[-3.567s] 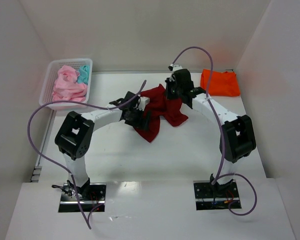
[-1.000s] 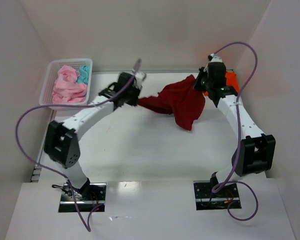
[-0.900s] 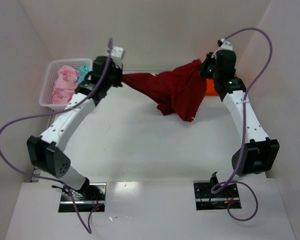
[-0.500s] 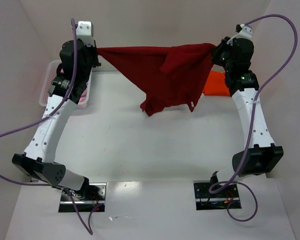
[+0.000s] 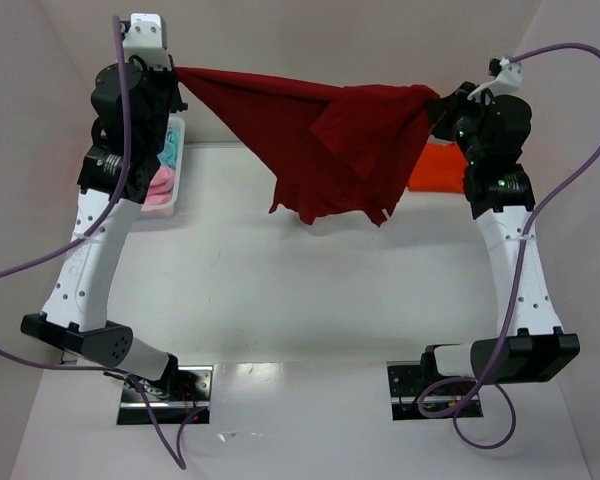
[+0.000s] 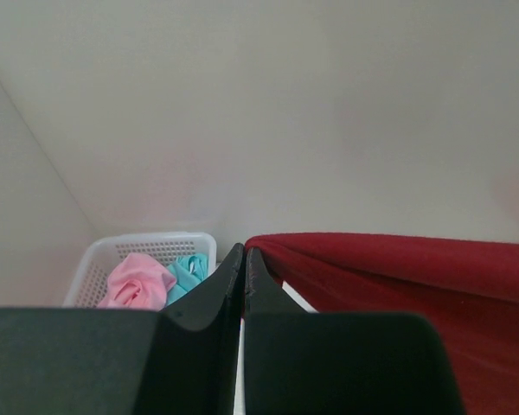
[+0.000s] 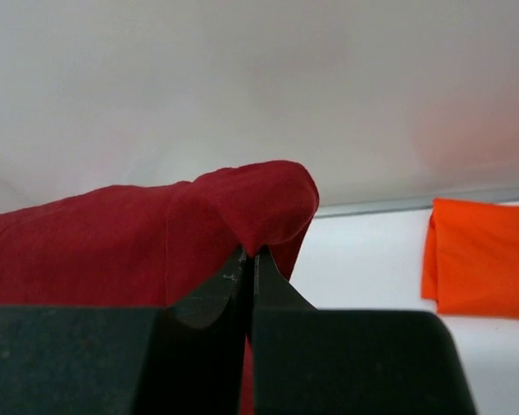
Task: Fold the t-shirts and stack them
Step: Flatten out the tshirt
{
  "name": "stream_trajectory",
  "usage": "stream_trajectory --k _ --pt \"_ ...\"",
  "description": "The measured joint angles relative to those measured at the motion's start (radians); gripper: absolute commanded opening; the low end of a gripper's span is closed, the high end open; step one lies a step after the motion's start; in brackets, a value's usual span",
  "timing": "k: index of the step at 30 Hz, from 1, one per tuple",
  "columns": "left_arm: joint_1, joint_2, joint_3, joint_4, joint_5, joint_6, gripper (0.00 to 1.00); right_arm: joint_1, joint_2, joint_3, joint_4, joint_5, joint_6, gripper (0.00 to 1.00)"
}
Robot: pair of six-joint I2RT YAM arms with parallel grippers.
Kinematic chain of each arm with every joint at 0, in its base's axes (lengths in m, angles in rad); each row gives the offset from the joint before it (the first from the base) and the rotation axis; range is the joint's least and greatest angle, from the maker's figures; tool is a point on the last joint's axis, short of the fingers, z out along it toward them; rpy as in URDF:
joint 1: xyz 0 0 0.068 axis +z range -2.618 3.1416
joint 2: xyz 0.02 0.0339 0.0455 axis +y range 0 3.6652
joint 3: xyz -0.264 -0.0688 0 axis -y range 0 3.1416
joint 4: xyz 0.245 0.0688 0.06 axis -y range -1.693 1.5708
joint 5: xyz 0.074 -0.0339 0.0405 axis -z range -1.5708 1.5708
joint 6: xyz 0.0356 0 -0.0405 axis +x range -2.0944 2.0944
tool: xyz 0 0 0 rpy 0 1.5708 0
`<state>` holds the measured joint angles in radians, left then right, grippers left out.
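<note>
— How do our arms stand?

— We hold both up high. Our left arm [image 5: 92, 240] bends low near its base, then climbs straight up the left side. Our right arm [image 5: 508, 260] does the same on the right side.

— And our wrists?

— Both are turned so our pincers point forward to the back wall, well apart.

— Are our pincers closed?

— Yes. Our left pincer [image 5: 173, 72] is pressed tight, with one corner of the dark red t-shirt [image 5: 320, 130] pinched at its tips. Our right pincer [image 5: 436, 101] is pressed tight too, and it pinches a bunched fold at the other end.
</note>
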<state>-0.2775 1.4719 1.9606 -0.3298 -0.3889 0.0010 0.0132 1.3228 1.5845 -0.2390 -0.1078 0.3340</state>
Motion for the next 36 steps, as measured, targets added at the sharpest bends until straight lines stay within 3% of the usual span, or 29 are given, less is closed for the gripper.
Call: stream_trajectory --k 7,24,36 --pt "0.002 0.000 0.010 -0.001 -0.021 0.024 0.00 -0.003 0.000 -0.056 0.014 -0.110 0.017 0.01" --pt "0.007 -0.075 -0.113 -0.010 -0.008 0.014 0.00 0.006 -0.005 -0.026 -0.040 -0.154 -0.003 0.01" --pt "-0.010 -0.348 -0.352 -0.066 0.063 -0.062 0.00 0.013 -0.012 0.417 -0.198 -0.161 -0.013 0.01"
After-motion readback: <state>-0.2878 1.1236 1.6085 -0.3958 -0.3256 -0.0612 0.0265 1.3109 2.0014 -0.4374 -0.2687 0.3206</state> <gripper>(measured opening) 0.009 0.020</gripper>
